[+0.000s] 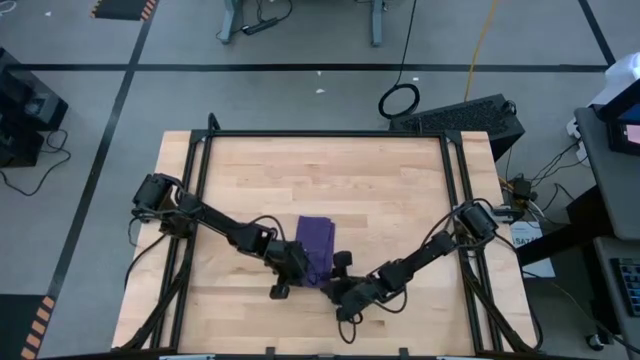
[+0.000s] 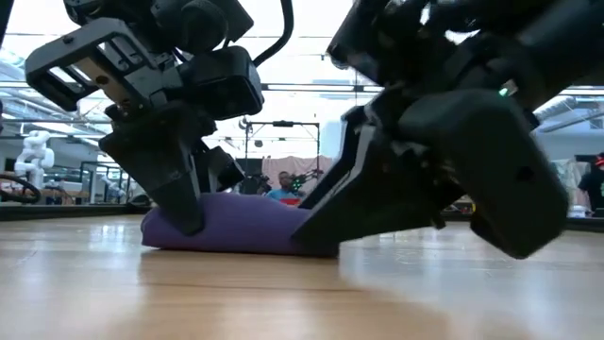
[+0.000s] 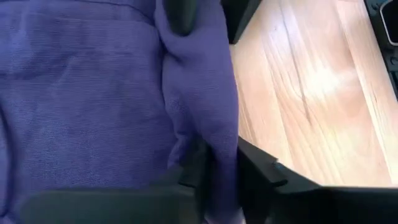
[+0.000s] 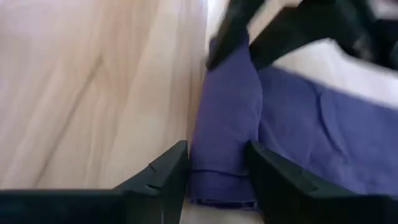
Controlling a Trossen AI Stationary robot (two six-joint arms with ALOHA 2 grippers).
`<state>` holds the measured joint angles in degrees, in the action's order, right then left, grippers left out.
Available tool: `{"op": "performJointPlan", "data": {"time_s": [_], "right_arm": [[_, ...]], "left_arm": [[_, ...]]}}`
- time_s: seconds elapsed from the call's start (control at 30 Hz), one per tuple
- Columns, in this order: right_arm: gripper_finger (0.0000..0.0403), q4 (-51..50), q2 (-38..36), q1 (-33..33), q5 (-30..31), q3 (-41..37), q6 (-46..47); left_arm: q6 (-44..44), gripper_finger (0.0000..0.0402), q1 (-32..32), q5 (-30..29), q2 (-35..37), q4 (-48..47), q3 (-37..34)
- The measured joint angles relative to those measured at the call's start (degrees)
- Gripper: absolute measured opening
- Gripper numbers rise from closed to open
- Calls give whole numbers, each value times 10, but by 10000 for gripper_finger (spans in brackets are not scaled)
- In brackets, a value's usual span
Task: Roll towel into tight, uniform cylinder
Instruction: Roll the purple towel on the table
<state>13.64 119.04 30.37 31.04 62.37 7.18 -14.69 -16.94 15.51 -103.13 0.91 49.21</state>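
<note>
Near front-middle of wooden desk (image 1: 380, 190): small purple soft cloth towel (image 1: 317, 247), partly rolled, rolled fold at its near edge, flat part beyond. Left hand (image 1: 297, 268) at one end of roll, fingers (image 3: 186, 15) straddling bunched fold, pinching towel. Right hand (image 1: 340, 280) at other end, fingers (image 4: 161, 177) spread either side of roll, touching it. Low view: both hands down on towel (image 2: 236, 227), which lies on desk. Person visible in room behind.

Overhead, one camera is looking straight down on my table (image 1: 400, 190). Another is looking level across it. My wrist cameras are peering close, sharing the towel (image 3: 93, 93) fold.
</note>
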Motion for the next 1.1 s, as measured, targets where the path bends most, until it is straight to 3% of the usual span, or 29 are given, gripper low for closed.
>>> {"op": "performJointPlan", "data": {"time_s": [0.23, 0.37, 0.43, 0.63, 0.83, 1.1], "right_arm": [[150, -43, -3, -25, -62, 2, 84], [142, -45, -3, -32, -80, 2, 128], [132, -46, -4, -38, -99, 2, 158], [96, -47, -4, -59, -164, 3, 245], [83, -45, -3, -78, -221, 2, 296], [82, -37, -3, -109, -324, 1, 342]], "left_arm": [[-26, 170, -1, -17, 1, 2, 0], [-41, 205, -2, -28, 22, -27, 0], [-41, 210, -7, -56, 46, -66, 0], [-45, 212, -50, -218, 126, -171, 0], [-16, 212, -128, -318, 144, -105, 0], [51, 212, -204, -421, 80, -57, 1]]}}
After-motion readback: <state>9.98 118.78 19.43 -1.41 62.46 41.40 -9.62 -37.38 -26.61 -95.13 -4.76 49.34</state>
